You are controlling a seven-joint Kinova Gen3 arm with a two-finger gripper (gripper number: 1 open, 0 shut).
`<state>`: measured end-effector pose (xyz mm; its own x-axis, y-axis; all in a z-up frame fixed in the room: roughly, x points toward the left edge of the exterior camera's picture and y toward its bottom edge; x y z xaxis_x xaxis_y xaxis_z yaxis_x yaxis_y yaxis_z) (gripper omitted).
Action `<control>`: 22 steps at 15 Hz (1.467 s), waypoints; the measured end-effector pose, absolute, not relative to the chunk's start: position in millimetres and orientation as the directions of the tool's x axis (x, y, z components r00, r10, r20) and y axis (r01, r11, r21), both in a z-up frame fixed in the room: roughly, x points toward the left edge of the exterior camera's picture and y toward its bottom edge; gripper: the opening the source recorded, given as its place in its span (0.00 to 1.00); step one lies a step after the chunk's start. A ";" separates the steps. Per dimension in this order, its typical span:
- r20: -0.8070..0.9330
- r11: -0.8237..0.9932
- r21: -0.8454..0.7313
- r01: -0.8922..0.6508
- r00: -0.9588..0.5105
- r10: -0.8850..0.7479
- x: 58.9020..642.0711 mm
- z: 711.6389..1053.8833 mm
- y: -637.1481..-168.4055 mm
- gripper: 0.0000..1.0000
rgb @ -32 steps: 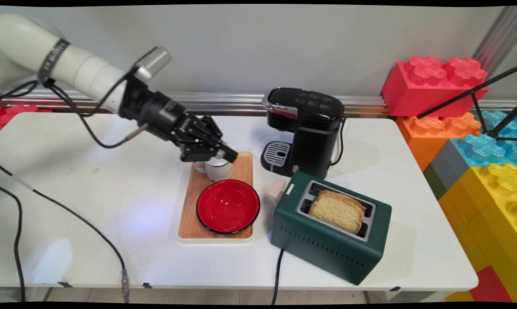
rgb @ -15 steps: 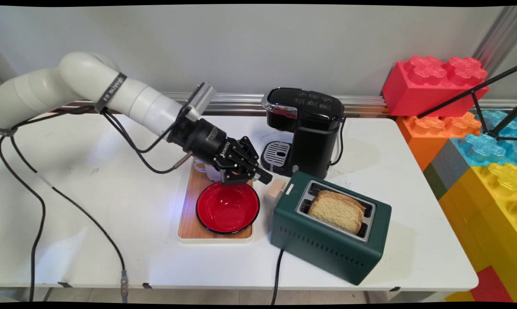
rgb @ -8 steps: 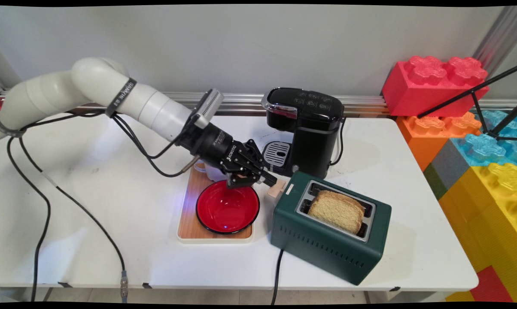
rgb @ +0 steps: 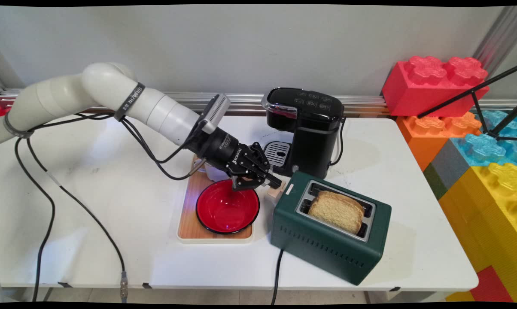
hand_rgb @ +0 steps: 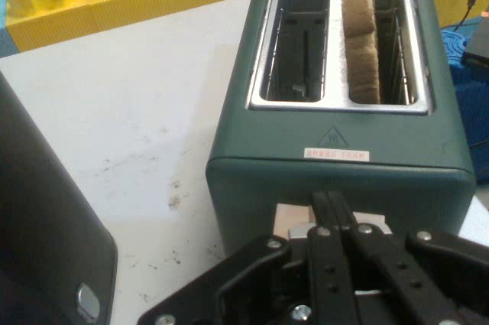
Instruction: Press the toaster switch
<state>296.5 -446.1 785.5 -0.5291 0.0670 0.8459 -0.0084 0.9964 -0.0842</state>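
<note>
A: How is the claw set?

B: The gripper [rgb: 275, 183] is seen clenched, both fingers pressed together with nothing between them. Its tip is placed at the beige lever [rgb: 277, 189] on the left end of the green toaster [rgb: 327, 240], which stands near the tabletop's [rgb: 112, 193] front edge, right of centre. Whether contact is made cannot be told.

A: And the arm?

B: It is stretched low from the left edge, the wrist angled down and rightward, passing over the far end of the wooden tray [rgb: 189, 214] and the rim of the red bowl [rgb: 227, 206].

A: What could go wrong?

B: The narrow tip could be slid off the small lever if pressure is applied off-centre. The toaster could be shoved or tilted by a sideways push, and the bread slice [rgb: 336, 210] standing in its slot shaken. The bowl might be clipped by the linkage if the wrist is lowered. The coffee machine [rgb: 305, 128] just behind could be brushed.
</note>
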 end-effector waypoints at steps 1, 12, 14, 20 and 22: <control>0.845 0.996 -0.086 -0.007 -0.530 0.069 295.6 783.9 -446.6 0.00; 0.832 0.996 -0.088 0.011 -0.550 0.080 289.6 764.9 -448.5 0.00; 0.830 0.996 -0.087 0.011 -0.553 0.078 288.7 762.1 -448.5 0.00; 0.825 0.997 -0.081 0.010 -0.561 0.073 286.0 753.3 -448.0 0.00; 0.824 0.997 -0.079 0.010 -0.563 0.071 285.6 751.0 -447.7 0.00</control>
<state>285.6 -447.7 751.0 -0.5628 0.0714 0.8235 0.0105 0.9968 -0.0793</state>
